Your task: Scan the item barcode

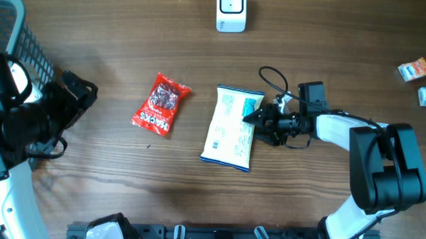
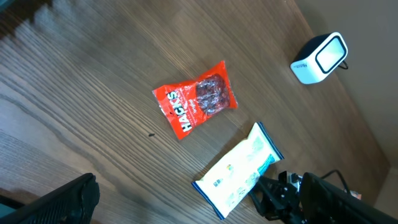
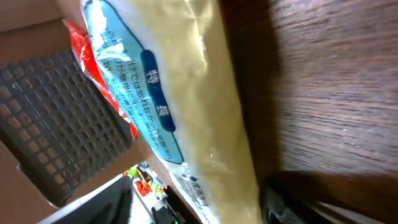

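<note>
At the tips of my right claw [image 1: 254, 118] lies the flat white-and-blue plastic snack packet [image 1: 230, 127], resting on the brown wooden bench [image 1: 125, 194] with its near edge touching me. To do this well I should pinch only that edge seam, low and square, so the packet lifts flat and can be turned toward the small white box scanner [image 1: 231, 10], well beyond the claw. Whether the claw merely stands around the edge or grips it, I cannot tell. My left claw [image 1: 81, 93], far across the packet, stands wide open and empty.
</note>
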Controlling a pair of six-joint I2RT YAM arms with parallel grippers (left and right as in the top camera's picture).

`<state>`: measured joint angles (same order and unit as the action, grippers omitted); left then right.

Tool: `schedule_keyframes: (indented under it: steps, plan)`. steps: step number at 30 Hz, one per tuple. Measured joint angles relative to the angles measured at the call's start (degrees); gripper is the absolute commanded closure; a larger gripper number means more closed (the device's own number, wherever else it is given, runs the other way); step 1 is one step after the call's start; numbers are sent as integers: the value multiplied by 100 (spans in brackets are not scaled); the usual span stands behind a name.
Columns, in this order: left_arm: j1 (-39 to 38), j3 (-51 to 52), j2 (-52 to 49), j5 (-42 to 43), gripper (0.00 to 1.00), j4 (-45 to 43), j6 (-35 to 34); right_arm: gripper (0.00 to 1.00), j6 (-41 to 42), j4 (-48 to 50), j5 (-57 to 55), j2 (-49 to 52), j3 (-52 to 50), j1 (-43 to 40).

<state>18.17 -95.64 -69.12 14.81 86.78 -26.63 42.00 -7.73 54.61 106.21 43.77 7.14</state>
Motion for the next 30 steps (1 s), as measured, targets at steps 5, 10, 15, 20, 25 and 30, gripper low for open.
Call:
schedule_keyframes:
  steps: [5,10,15,20,25,30]
  plan:
    - [0,0,0,0,0,0,0,23,-72,13,50,-4,0,0]
    - [0,0,0,0,0,-4,0,21,-131,15,116,-4,15,-7]
    - [0,0,0,0,0,-11,0,21,-131,28,131,-4,15,-7]
    - [-74,83,2,76,14,-20,144,21,-131,37,133,-4,15,-7]
    - [-870,1180,0,560,96,-428,723,21,-131,46,136,-4,13,-4]
    - [-1775,3215,-111,1080,96,-2669,529,21,-131,52,140,-4,15,-4]
